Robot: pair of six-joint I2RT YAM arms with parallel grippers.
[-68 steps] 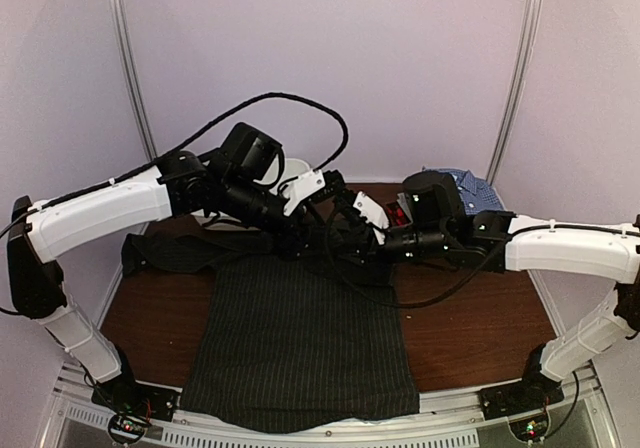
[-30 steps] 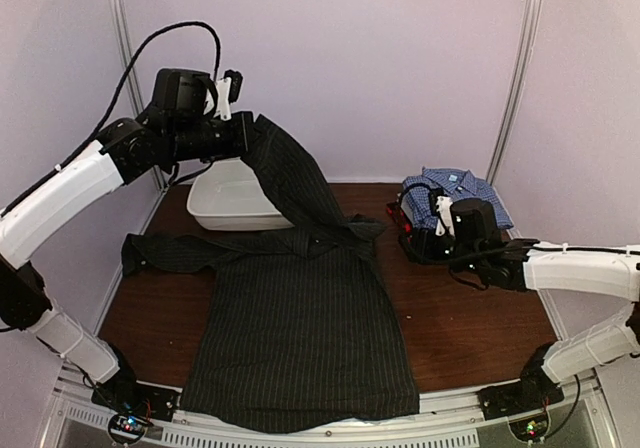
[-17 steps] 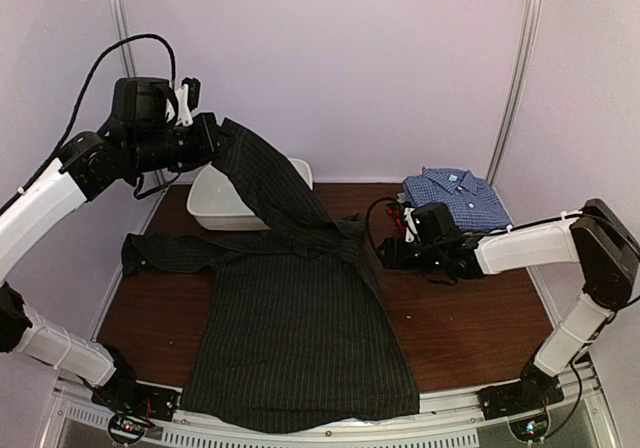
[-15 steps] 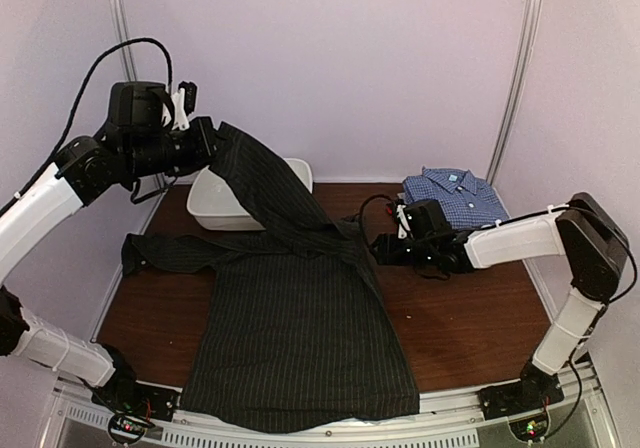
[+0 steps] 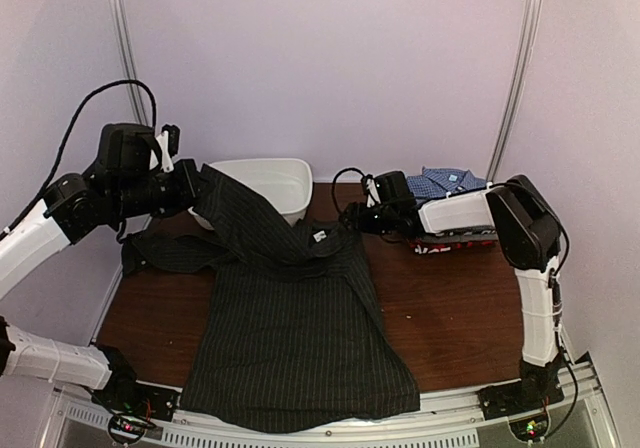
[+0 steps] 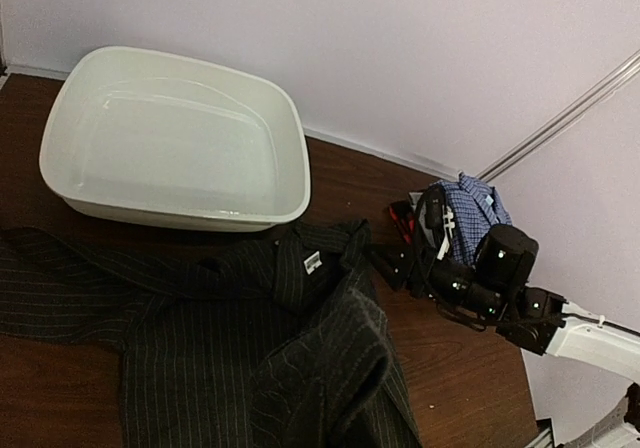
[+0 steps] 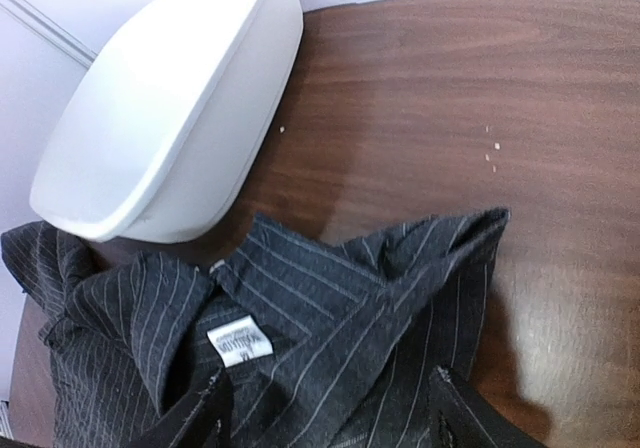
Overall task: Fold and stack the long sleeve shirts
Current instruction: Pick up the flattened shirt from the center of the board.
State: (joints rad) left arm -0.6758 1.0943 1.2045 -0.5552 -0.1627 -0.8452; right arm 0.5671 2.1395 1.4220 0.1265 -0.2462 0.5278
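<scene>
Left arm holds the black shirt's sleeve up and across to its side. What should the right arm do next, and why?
Probably lower the right jaws onto the shoulder of the black pinstriped shirt and close. They hang open over that cloth beside the collar label, while the left jaws are shut on the raised sleeve. Anchoring the shoulder should let the sleeve fold across cleanly.

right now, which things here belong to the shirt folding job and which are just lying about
Part of the job:
- black pinstriped shirt, spread on the table, one sleeve lifted
- blue checked shirt, far right corner

Just lying about:
- white tub, empty, at the back
</scene>
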